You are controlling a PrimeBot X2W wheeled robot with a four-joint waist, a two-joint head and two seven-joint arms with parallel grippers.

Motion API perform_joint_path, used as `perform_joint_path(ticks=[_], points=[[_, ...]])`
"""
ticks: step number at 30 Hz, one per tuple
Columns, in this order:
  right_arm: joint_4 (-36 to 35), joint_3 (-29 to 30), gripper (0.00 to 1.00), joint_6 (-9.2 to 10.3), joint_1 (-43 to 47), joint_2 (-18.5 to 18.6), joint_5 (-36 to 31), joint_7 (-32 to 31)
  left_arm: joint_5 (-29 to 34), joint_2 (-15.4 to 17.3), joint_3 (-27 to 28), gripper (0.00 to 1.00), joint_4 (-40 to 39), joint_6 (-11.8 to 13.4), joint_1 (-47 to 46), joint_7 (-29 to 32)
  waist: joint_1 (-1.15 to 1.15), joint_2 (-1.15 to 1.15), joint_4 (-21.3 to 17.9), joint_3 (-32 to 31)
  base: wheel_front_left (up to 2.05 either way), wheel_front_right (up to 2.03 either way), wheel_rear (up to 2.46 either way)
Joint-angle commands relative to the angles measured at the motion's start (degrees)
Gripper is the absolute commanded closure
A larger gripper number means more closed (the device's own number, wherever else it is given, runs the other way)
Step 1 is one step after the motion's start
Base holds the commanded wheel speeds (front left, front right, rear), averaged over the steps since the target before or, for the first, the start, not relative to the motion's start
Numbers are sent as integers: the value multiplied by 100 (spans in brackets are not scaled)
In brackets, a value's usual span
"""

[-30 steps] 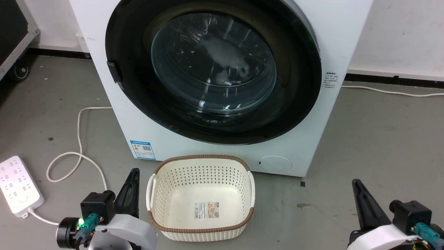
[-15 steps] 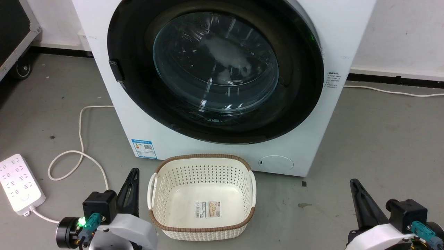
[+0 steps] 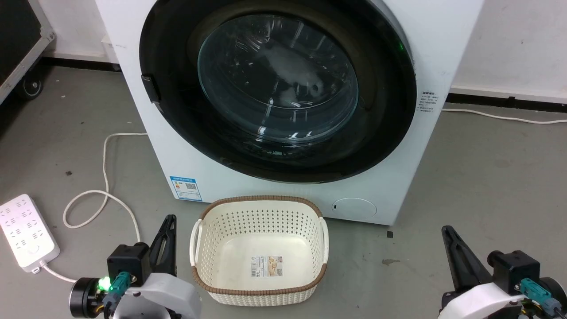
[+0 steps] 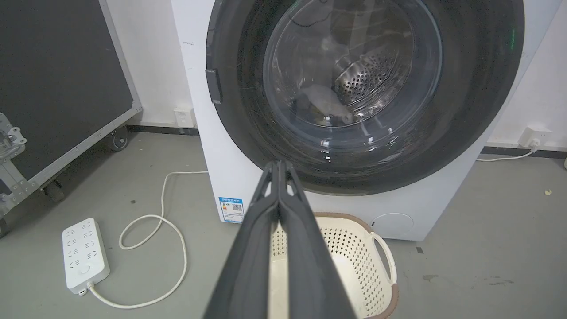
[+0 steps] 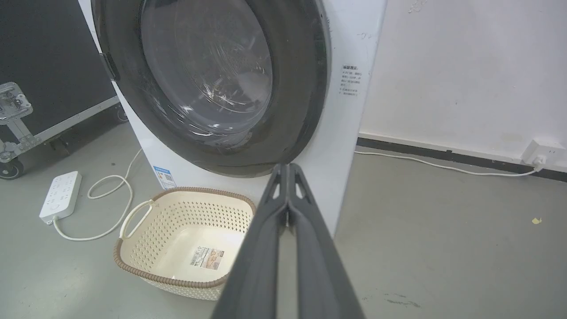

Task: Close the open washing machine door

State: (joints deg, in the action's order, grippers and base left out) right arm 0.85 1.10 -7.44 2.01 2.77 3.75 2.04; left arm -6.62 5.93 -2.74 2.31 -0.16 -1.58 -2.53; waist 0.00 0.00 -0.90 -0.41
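The washing machine (image 3: 443, 44) is a white box in front of me, with a blue sticker (image 3: 186, 188) and a round cap (image 3: 354, 207) low on its front. Its round door (image 3: 381, 110) lies flat against the front, glossy black rim around a bulging glass window (image 3: 277, 77). A small black handle (image 3: 150, 88) sits on the rim's left side. My left gripper (image 3: 169, 218) is shut and empty, low beside the basket, well short of the door (image 4: 478, 88). My right gripper (image 3: 445, 229) is also shut and empty, low at the right, apart from the door (image 5: 301, 88).
A cream perforated basket (image 3: 259, 204) with a brown rim stands on the grey floor just before the machine, between my grippers. A white power strip (image 3: 26, 232) and its looping cable (image 3: 104, 155) lie at the left. A black wheeled case (image 3: 17, 40) stands at the far left.
The whole head view has shifted slightly, so the camera moved. The door stays flat against the machine, and both grippers stay shut and low.
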Motion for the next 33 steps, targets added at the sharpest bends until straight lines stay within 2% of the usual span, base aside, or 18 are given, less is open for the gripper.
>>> perform_joint_path(ticks=[1, 33], points=[[-38, -15, 100, -3, -89, 7, -55, -26, 50, -37, 26, 100, -28, 11, 79, 22, 0, 0, 2, 1, 0, 0, 0], [-79, -97, 100, -4, -186, 10, -331, -179, 577, -268, 239, 100, -203, 15, 147, 221, 0, 0, 77, 35, 0, 0, 0]])
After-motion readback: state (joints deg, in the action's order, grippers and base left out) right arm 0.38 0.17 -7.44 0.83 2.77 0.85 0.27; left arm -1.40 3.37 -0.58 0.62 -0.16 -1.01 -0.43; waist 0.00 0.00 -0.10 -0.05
